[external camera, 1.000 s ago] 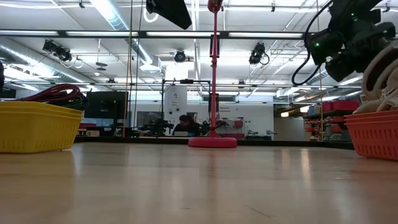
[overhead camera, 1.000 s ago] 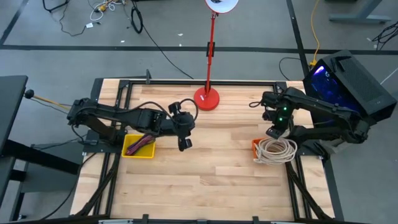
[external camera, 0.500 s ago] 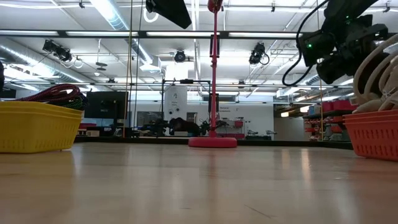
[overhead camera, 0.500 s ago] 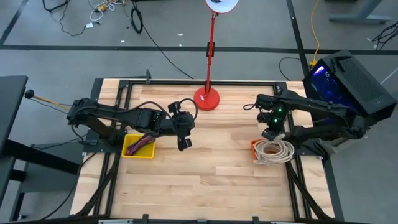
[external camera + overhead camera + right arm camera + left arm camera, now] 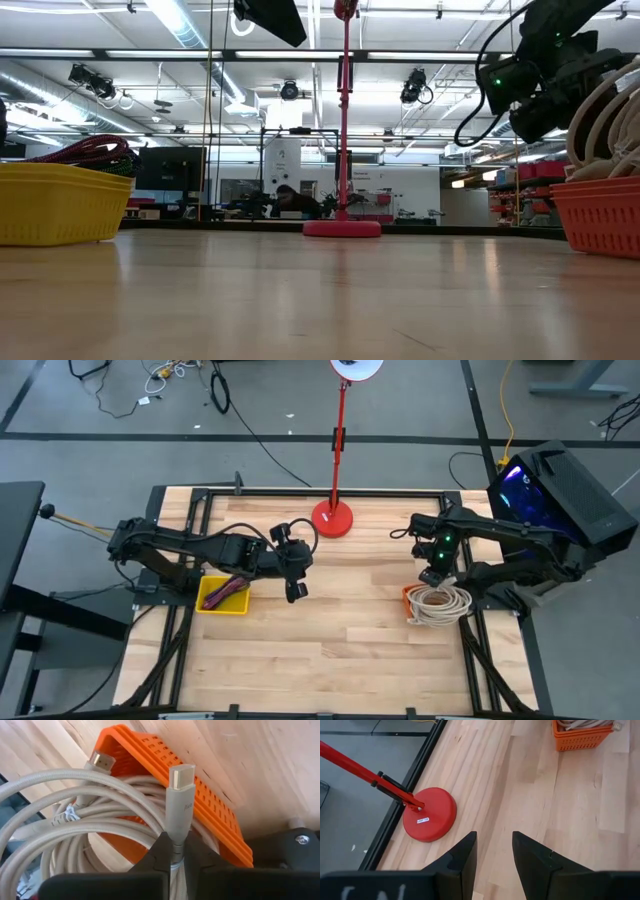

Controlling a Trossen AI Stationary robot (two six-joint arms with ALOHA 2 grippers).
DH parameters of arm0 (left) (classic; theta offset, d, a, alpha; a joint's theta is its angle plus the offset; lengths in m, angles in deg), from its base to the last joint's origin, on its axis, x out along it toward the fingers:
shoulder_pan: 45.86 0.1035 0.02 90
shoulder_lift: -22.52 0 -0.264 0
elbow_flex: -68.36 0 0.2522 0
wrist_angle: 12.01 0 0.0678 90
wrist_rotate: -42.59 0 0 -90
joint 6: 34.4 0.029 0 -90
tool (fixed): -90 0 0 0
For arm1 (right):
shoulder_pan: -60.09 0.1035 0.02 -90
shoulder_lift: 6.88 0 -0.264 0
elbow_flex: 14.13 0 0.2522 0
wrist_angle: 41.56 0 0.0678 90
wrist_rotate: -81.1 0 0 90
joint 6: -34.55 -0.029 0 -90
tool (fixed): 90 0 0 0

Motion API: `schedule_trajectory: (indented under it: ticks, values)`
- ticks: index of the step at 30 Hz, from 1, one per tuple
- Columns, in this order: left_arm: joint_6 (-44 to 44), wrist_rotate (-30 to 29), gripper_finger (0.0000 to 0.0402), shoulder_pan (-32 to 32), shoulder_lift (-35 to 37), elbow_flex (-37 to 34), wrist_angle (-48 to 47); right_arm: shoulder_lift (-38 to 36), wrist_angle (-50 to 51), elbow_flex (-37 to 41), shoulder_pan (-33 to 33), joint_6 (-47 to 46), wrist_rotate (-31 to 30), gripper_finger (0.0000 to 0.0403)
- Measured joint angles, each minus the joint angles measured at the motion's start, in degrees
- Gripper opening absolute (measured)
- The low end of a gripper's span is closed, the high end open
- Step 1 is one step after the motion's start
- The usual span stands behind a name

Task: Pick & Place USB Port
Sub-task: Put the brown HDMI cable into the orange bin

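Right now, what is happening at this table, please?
The right claw is shut on the plug end of a pale cable, above the orange basket holding the cable's coils. The left claw hangs open over bare wood near the red lamp base, holding nothing. A yellow basket of dark cables sits on the left.

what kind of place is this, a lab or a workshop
Most likely a robotics lab: a framed wooden table on a concrete floor, loose cables on the floor, and in the low view an open hall with ceiling-mounted cameras.
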Motion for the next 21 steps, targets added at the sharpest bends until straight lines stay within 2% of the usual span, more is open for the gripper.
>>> schedule_trajectory:
  ticks: [6,21]
  values:
    - [0.2,0.2,0.0131,0.0,0.0,0.0,0.0,0.0,-1.1,0.0,0.0,-0.2,-1.9,0.0017]
    - [0.3,0.6,0.0131,0.0,0.0,0.0,0.1,0.0,-1.1,0.0,0.0,-0.4,-2.5,0.0063]
